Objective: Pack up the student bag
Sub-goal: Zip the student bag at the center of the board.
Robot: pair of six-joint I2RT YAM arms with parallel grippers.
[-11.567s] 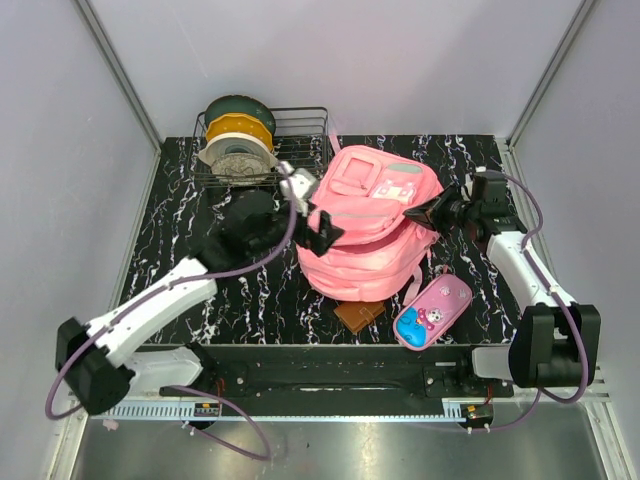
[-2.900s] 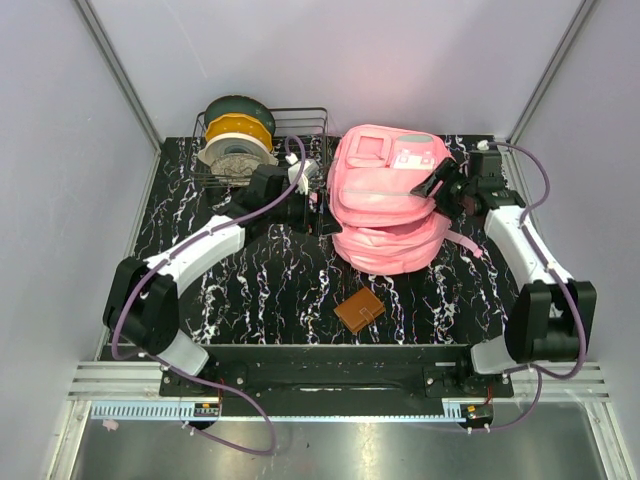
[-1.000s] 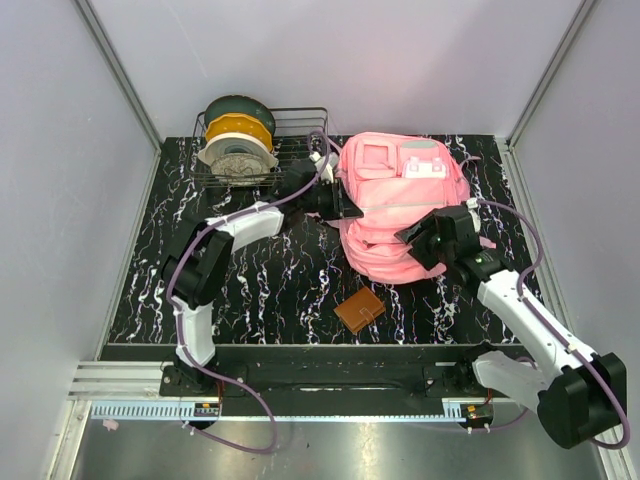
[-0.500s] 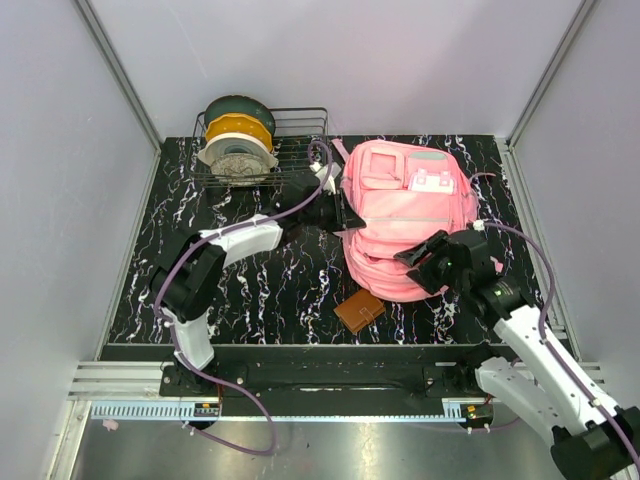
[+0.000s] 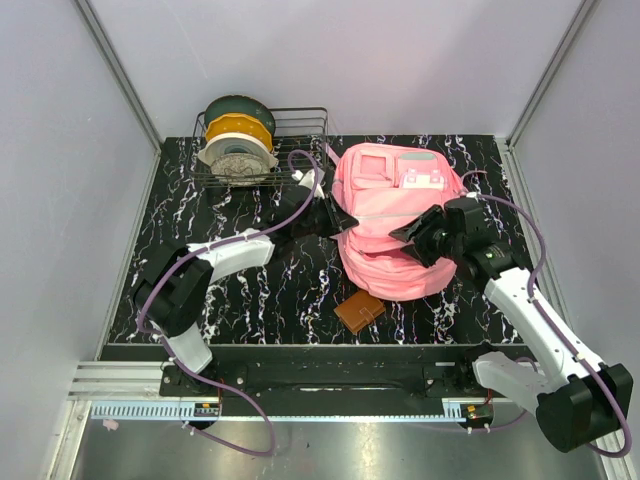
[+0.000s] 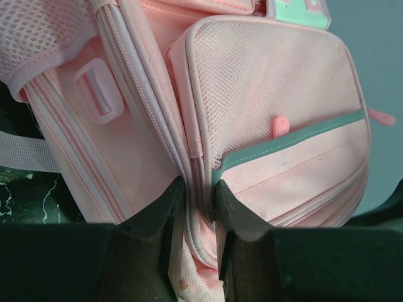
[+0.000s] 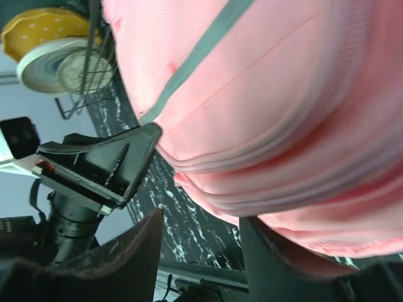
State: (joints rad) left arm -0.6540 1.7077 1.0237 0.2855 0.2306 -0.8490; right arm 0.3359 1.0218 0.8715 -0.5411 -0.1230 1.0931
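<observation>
Pinching the zipper seam [image 6: 186, 135] of the bag [image 6: 277, 94], the left gripper [image 6: 200, 189] is bracing it while the right gripper [image 7: 200, 221] is hovering half-open, seemingly empty, needing a hold on the fabric just ahead.

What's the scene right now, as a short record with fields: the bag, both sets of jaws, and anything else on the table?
student bag: pink, lying on the table, front pockets facing up
left jaws: shut on a seam fold at the bag's left side
right jaws: apart, at the bag's right side, nothing seen gripped
wallet: brown, on the table by the bag's near edge
wire rack: far left corner, holding plates and bowls
</observation>
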